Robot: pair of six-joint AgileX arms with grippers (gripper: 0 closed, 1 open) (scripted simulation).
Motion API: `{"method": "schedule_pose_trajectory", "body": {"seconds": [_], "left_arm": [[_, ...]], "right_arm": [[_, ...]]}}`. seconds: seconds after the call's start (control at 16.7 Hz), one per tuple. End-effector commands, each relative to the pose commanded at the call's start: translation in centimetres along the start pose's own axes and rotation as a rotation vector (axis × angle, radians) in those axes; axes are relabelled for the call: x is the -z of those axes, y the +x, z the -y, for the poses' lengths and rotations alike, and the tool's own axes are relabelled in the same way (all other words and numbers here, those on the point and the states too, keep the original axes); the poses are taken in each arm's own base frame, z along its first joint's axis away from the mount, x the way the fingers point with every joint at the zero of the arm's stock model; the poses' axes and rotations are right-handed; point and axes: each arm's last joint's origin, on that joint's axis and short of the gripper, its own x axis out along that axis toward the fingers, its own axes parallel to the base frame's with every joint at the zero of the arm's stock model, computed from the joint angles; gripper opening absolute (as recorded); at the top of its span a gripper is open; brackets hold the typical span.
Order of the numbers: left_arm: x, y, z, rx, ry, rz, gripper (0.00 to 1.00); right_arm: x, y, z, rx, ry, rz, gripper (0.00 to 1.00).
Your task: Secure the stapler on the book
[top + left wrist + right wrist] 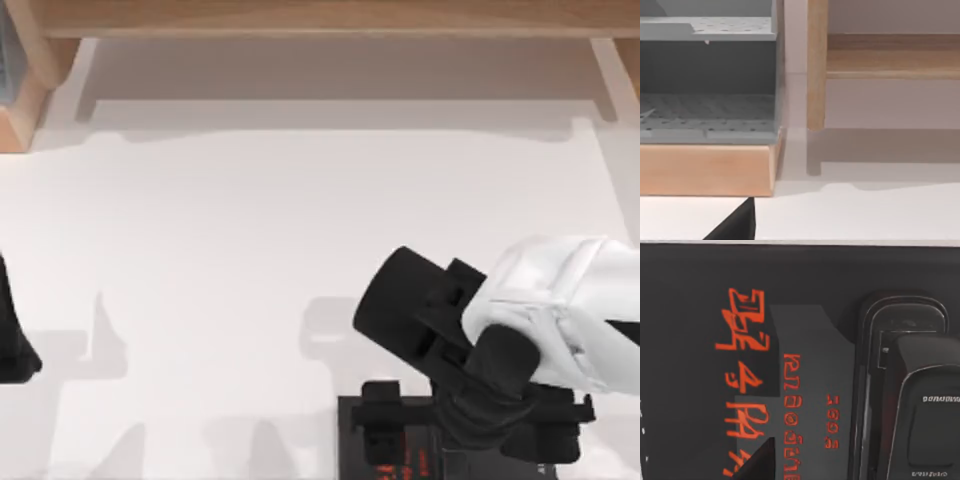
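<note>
Now hovering my right pincer (455, 432) over book (400, 455) at tabletop (250, 250) near edge; black stapler (910, 405) lying on cover; pincer opening: cannot tell. Left arm parked at left edge.

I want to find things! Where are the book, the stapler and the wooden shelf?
book (700, 405): right wrist view, on its black cover by the red lettering.
stapler (920, 405): right wrist view, on its black top.
wooden shelf (705, 170): left wrist view, on its front edge.
</note>
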Motion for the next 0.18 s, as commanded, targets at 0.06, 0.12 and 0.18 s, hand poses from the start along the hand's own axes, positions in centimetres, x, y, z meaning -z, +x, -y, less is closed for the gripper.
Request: {"method": "schedule_pose_trajectory", "body": {"seconds": [0.06, 0.12, 0.18], "left_arm": [[0.00, 0.00, 0.00, 0.000, 0.000, 0.000, 1.00], [0.00, 0.00, 0.00, 0.000, 0.000, 0.000, 1.00], [0.00, 0.00, 0.00, 0.000, 0.000, 0.000, 1.00]], "right_arm": [[0.00, 0.00, 0.00, 0.000, 0.000, 0.000, 1.00], [0.00, 0.00, 0.00, 0.000, 0.000, 0.000, 1.00], [0.00, 0.00, 0.00, 0.000, 0.000, 0.000, 1.00]]}}
